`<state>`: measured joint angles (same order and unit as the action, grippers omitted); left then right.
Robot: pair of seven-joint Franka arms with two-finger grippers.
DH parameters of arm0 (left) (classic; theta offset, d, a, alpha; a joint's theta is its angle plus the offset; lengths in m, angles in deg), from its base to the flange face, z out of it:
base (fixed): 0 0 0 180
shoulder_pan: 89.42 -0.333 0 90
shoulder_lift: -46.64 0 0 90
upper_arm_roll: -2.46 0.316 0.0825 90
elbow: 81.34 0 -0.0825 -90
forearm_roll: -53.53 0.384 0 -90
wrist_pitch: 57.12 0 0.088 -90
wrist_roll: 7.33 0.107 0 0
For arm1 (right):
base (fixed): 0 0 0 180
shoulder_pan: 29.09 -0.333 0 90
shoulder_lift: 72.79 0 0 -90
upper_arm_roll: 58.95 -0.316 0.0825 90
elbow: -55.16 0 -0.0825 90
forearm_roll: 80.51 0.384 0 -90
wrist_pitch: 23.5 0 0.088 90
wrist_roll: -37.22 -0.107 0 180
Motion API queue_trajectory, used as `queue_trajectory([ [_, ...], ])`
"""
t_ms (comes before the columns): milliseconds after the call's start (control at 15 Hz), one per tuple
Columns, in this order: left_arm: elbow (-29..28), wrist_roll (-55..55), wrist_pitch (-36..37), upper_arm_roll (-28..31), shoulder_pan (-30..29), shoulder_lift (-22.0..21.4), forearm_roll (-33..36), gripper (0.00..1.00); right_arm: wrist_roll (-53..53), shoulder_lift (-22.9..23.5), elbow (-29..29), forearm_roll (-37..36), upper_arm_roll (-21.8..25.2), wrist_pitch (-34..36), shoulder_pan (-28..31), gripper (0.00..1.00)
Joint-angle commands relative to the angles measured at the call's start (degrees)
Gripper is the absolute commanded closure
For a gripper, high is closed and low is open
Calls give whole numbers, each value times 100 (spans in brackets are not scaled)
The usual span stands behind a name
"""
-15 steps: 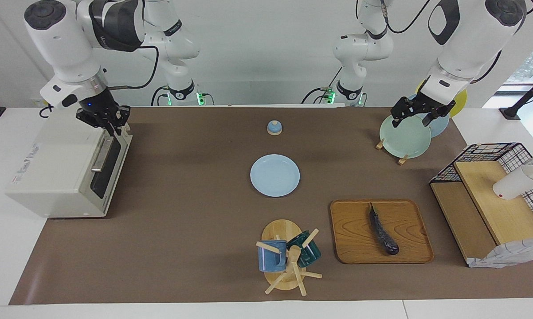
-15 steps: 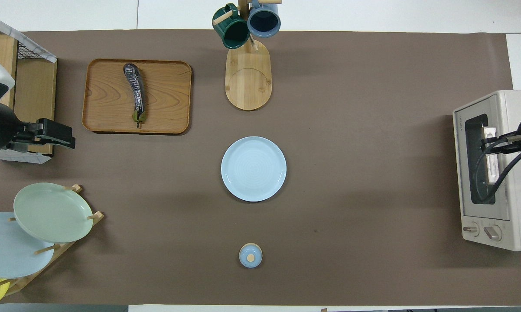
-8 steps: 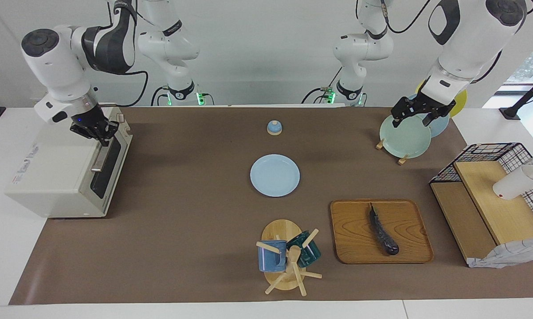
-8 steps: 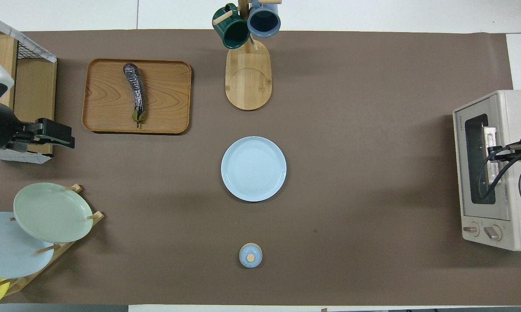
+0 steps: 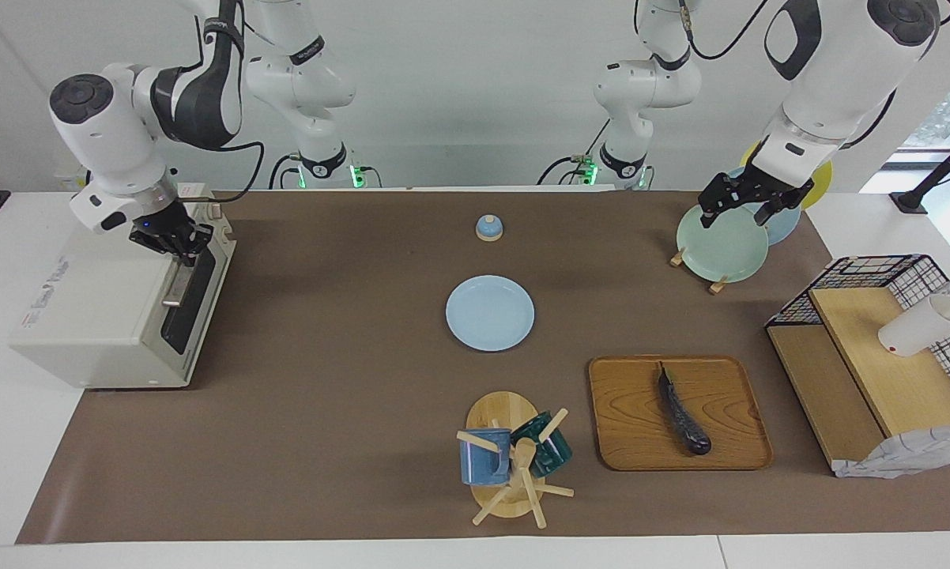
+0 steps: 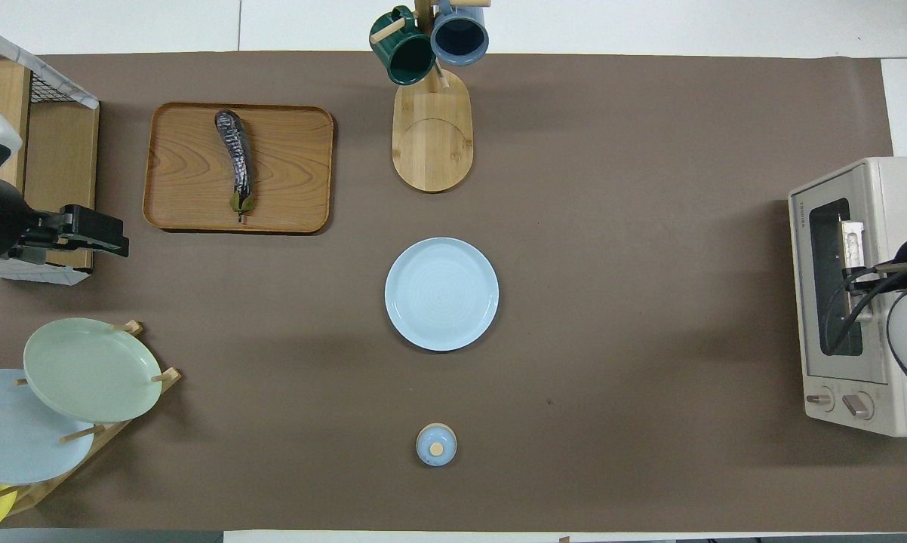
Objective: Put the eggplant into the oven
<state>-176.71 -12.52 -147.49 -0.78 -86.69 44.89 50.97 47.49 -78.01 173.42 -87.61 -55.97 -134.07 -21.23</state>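
The eggplant (image 5: 682,411) lies crosswise on the wooden tray (image 5: 728,454) toward the left arm's end of the table, its stem end pointing toward the robots, with neither gripper touching it. The oven (image 5: 96,316) stands at the right arm's end of the table with its dark glass door shut and the metal bar handle (image 5: 179,276) running along the door's upper edge. The right gripper (image 5: 176,243) is down at the top of the oven's door, right at the end of the handle nearer to the robots; whether its fingers are spread or pinched on the bar I cannot tell, since the wrist and cables cover them in the overhead view. The left gripper (image 5: 746,207) waits in the air between the tray and the plate rack (image 5: 695,265), with its fingers spread apart and nothing between them. A light blue plate (image 5: 490,313) sits in the middle of the table, nearer to the robots than the mug tree (image 5: 510,466) with its blue and dark green mugs. A small blue lid with a wooden knob (image 5: 488,227) sits nearer still to the robots. A wire-and-wood shelf (image 5: 878,356) holding a white cup (image 5: 917,324) stands beside the tray at the left arm's end.
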Motion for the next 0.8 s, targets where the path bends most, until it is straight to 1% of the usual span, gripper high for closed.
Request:
queue_trajectory([
  [0,-61,-140,-103,-1,44,-81,2,0,63,-58,407,-37,-52,-323,23,100],
  [200,-69,-132,-103,-1,44,-90,2,0,54,-32,776,138,-61,-868,-65,100],
  [267,-69,-132,-103,-1,44,-90,2,0,54,47,847,235,-61,-1035,-170,100],
  [400,-8,-149,-112,-1,53,-63,2,0,-7,196,865,358,-61,-1221,-293,100],
  [600,-69,-141,-103,-1,53,-81,2,0,-157,477,883,376,-61,-1519,-461,100],
  [733,-52,-141,-112,-1,44,-81,2,0,-270,531,1014,394,-78,-1765,-505,100],
])
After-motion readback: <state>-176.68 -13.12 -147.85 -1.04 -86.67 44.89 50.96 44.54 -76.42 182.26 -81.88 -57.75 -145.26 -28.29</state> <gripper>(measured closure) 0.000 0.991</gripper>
